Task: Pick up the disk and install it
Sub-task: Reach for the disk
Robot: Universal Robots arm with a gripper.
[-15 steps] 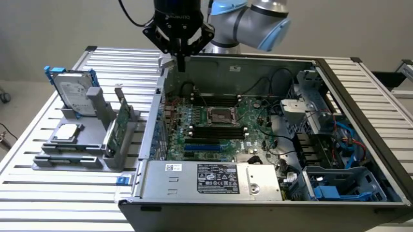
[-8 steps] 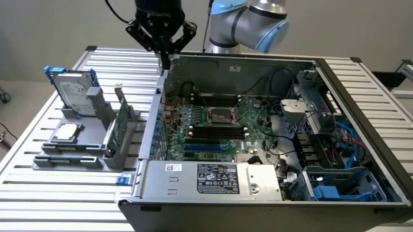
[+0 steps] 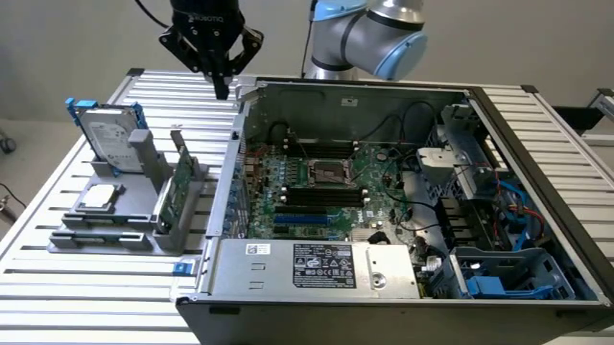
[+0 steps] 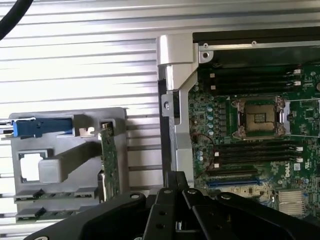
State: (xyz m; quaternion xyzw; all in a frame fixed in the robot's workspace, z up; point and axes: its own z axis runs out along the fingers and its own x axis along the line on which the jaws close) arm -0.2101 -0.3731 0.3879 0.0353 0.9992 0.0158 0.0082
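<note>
Currently the gripper (image 3: 223,88) hangs pinched shut, holding nothing, above the far side of the slatted table (image 3: 57,287), just beside the far corner of the open computer case (image 3: 346,92). The disk (image 3: 108,136) stands upright in the grey holder (image 3: 101,241) on the exterior view's left, well apart from the gripper, untouched. A green card (image 3: 172,188) stands in the same holder, nearer the case.

One disk (image 3: 108,138), one chip (image 3: 99,196), one card (image 3: 174,190) (green)
</note>
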